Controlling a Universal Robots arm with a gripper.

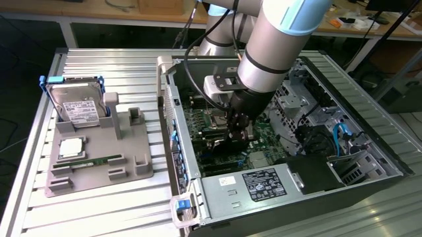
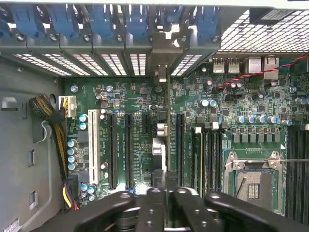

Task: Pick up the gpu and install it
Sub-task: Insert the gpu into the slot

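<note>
A desk (image 1: 118, 207) of ribbed, silvery aluminium profiles is seen across the exterior view, lit brightly and evenly from above. Behind it, a light wooden workbench (image 1: 99, 12) on pale metal legs is set along the far edge, with dark shadow beneath it. At the exterior view's right, a dark floor (image 1: 412, 118) is glimpsed beyond the desk's edge.

arm (image 1: 264, 54) inside open computer case (image 1: 197, 163)
</note>
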